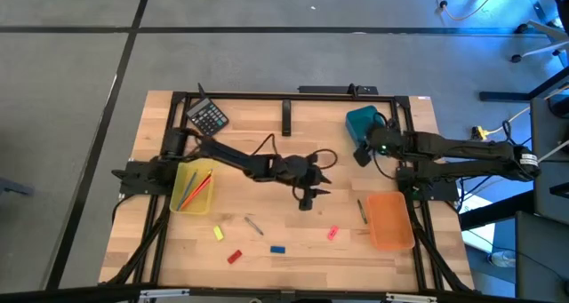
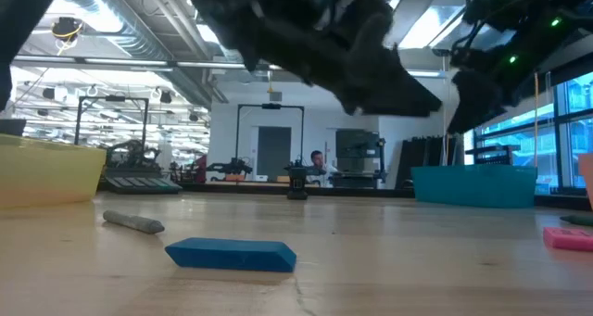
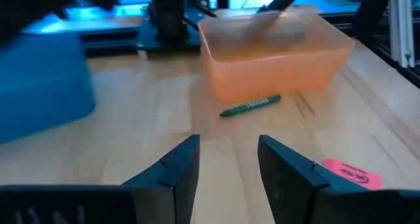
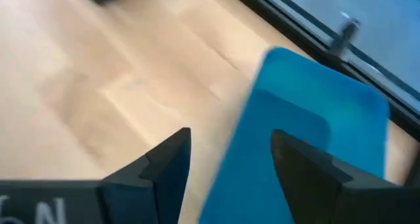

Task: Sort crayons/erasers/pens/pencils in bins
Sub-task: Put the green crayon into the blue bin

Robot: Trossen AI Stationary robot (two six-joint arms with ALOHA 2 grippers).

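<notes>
While the left gripper (image 1: 307, 199) hangs over the middle of the table with its fingers parted a moderate gap and nothing between them, the item nearest it is the pink eraser (image 1: 333, 233), lying on the bare wood just to the right and nearer the front edge. In the left wrist view the same eraser (image 3: 351, 173) sits ahead and off to one side of the open fingertips, not between them; long axis slanted. Green crayon (image 1: 362, 211): beside the orange bin (image 1: 389, 220), well right of the fingers, long axis running near-to-far. Blue eraser (image 1: 277, 249), red eraser (image 1: 235, 257), yellow eraser (image 1: 218, 234): strung along the front-left, farther from this gripper. Grey stick (image 1: 254, 225): left of the fingers, slanted. Yellow bin (image 1: 194, 189): far left, sticks already inside. Right gripper (image 1: 363, 154): empty, fingers apart, over the near edge of the teal bin (image 1: 364, 123); farther from the pink eraser than the left. Judgement: left arm is better placed; a short shift right and forward should bracket it.
</notes>
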